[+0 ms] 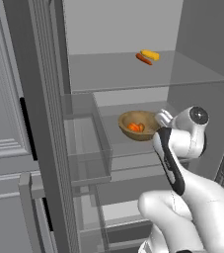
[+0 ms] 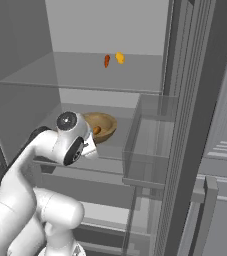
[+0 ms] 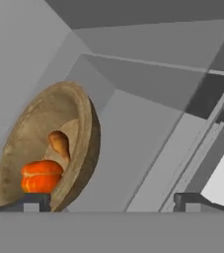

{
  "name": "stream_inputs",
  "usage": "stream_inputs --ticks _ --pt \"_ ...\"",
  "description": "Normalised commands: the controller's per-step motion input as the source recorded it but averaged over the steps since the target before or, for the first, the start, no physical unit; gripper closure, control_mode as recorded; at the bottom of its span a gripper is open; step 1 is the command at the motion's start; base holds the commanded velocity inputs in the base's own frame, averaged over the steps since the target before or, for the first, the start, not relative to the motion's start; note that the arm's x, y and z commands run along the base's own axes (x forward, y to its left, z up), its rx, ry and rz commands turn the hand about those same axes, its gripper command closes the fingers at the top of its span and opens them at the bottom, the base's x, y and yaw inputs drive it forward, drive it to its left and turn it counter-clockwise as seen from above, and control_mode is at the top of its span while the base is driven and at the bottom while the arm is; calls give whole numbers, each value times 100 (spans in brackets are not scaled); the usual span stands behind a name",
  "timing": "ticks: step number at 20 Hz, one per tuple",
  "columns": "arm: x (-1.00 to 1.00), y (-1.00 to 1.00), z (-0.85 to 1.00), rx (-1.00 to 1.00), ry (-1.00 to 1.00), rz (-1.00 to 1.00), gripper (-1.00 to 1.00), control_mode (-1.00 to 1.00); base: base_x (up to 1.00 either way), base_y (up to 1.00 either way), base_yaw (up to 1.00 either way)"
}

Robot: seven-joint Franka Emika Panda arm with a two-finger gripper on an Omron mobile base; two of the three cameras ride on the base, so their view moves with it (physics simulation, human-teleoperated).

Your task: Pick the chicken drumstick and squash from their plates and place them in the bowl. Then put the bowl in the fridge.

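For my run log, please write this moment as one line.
bowl: on fridge shelf | squash, chicken drumstick: inside bowl | tool: open, holding nothing

base cams flank fridge (image 1: 133, 29), share bowl (image 1: 138, 126)

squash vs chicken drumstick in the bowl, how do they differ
The squash is bright orange and round and squat, while the chicken drumstick is golden brown and elongated. The squash looks bulkier than the drumstick. In the hand view the squash lies nearer the camera, with the drumstick just behind it. Both lie inside the wooden bowl, which rests on a glass shelf in the fridge.
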Motion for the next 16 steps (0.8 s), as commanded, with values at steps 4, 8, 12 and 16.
stream_inputs --ticks 4,8,12,16 --pt "-75 23 40 -14 2 33 -100 -100 0 0 0" --pt "-49 50 43 -32 21 38 -100 -100 0 0 0" --pt "-34 48 38 -42 24 30 -100 -100 0 0 0" --pt "-21 0 76 -24 19 23 -100 -100 0 0 0"
